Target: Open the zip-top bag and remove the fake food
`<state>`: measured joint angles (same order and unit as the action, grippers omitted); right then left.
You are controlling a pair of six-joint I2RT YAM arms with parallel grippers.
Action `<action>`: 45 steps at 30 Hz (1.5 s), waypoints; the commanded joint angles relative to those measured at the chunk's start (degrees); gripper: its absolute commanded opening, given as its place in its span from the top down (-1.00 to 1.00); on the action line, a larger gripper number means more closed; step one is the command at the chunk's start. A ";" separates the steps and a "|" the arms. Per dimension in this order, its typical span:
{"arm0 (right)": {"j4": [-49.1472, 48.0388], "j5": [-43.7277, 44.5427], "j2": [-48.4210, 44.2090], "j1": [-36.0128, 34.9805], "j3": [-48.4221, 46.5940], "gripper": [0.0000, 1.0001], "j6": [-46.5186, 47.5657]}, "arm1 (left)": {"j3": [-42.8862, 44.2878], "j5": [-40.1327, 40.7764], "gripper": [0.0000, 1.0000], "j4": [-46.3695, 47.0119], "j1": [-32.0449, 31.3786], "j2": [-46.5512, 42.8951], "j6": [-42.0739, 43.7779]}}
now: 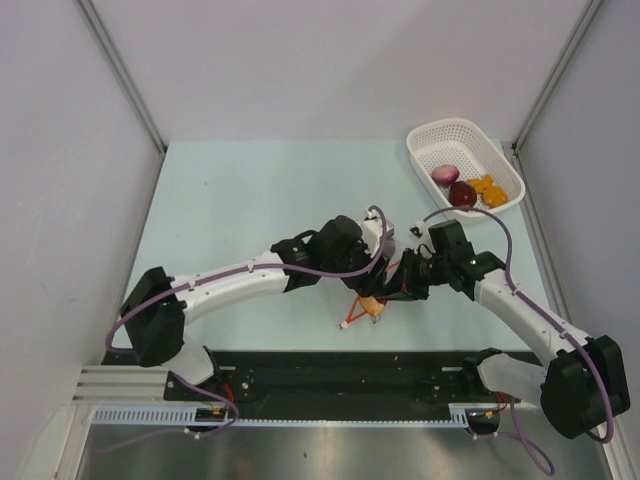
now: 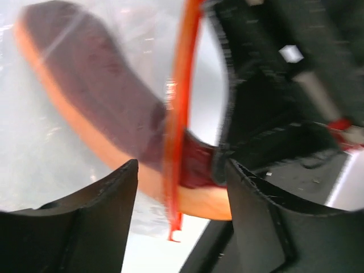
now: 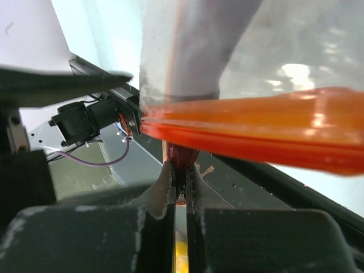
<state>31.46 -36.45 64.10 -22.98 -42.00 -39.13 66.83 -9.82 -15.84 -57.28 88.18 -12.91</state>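
The clear zip-top bag hangs between both grippers above the table's near middle. In the left wrist view its red-orange zip strip runs upright between the spread fingers of my left gripper, which stands open around the bag. The reddish-brown flat slice with an orange rim sticks partly out of the bag's mouth. My right gripper is shut on the dark red end of the slice, just below the zip strip. The grippers meet close together.
A white perforated basket stands at the back right. It holds a purple-pink bulb, a dark maroon lump and orange chunks. A black rail runs along the near edge.
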 commanded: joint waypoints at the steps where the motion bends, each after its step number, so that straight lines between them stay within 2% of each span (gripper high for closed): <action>1: -0.26 -0.82 -1.95 0.31 -1.68 1.00 -1.30 | 4.36 6.30 -0.30 -0.51 0.41 1.02 3.50; 5: -0.79 -1.17 -2.39 0.39 -1.07 1.00 -2.00 | 4.36 7.10 -0.14 -0.42 0.32 2.17 3.68; 15: -1.84 -1.87 -2.66 0.39 -1.33 1.00 -3.31 | 4.98 2.88 -0.07 -1.21 0.41 7.17 4.12; 16: -1.84 -2.05 -2.75 0.39 -1.59 1.00 -3.49 | 5.24 3.58 0.06 -2.09 0.50 7.61 3.94; 17: -1.50 -2.22 -2.92 0.39 -1.86 1.00 -3.58 | 5.76 5.41 0.47 -2.44 0.67 8.14 3.77; 20: 2.01 -1.79 -4.41 0.39 -3.44 1.00 -3.06 | 7.26 6.31 0.99 -3.32 1.81 9.29 3.33; 27: 23.69 1.73 -11.88 0.48 -10.91 1.00 2.83 | 11.74 17.72 0.99 -9.46 4.80 10.52 0.61; 33: 34.61 2.69 -21.81 0.57 -14.15 1.00 2.57 | 13.50 19.58 1.00 -12.37 6.74 11.13 -1.07; 37: 35.51 -0.02 -23.40 0.57 -18.55 1.00 1.61 | 13.77 19.76 0.99 -13.43 7.26 10.96 -1.33; 40: 32.53 -6.42 -23.32 0.48 -18.21 1.00 1.86 | 14.64 18.62 1.00 -13.00 7.70 10.70 -0.81; 41: 32.26 -9.75 -22.88 0.57 -17.51 1.00 2.13 | 15.17 17.48 0.99 -12.56 7.79 10.52 -0.63; 44: 30.60 -12.41 -20.42 0.39 -14.79 1.00 3.80 | 17.27 13.10 0.99 -10.20 7.79 8.94 -0.10; 45: 29.80 -12.68 -18.24 0.22 -14.43 1.00 3.89 | 17.54 9.34 0.99 -9.05 7.71 7.46 0.07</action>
<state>64.42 -42.13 42.15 -22.63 -57.80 -36.97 79.92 6.24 -28.03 -50.22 98.80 -13.45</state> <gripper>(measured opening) 0.036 0.005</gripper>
